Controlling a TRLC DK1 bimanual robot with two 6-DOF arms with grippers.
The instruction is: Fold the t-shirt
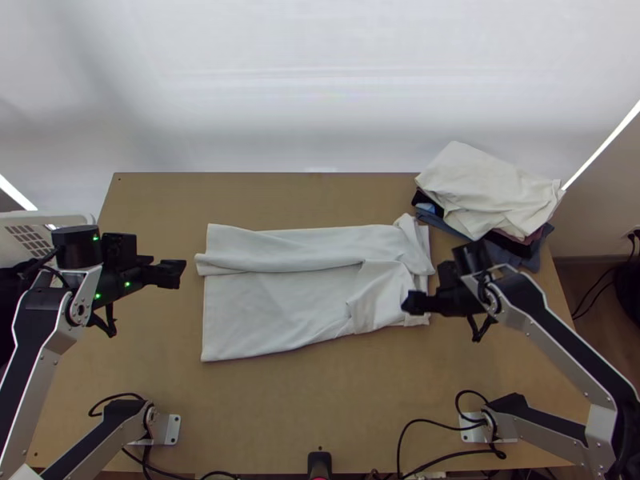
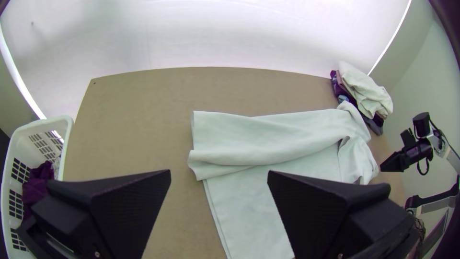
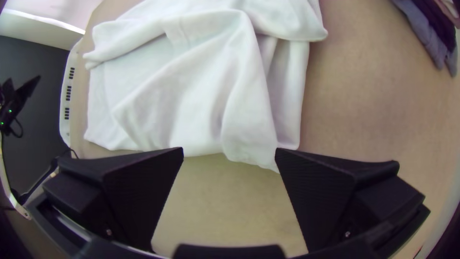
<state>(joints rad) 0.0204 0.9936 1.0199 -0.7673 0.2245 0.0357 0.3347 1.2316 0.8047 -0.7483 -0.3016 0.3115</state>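
The white t-shirt (image 1: 280, 300) lies on the table, its far side folded over in a long strip and its right end bunched in loose folds. My left gripper (image 1: 182, 274) is left of the shirt, apart from it. My right gripper (image 1: 410, 304) is over the shirt's right end near its lower edge. In the left wrist view the left gripper (image 2: 219, 177) stands open with nothing held, the shirt (image 2: 268, 139) beyond it. The right gripper (image 3: 230, 156) is open too, in the right wrist view, close to the edge of the shirt (image 3: 191, 96).
A stack of folded cloths (image 1: 488, 192), white on top, sits at the table's back right corner. A white basket (image 2: 14, 144) with purple cloth stands off the table's left side. Black cables (image 1: 432, 436) run along the near edge.
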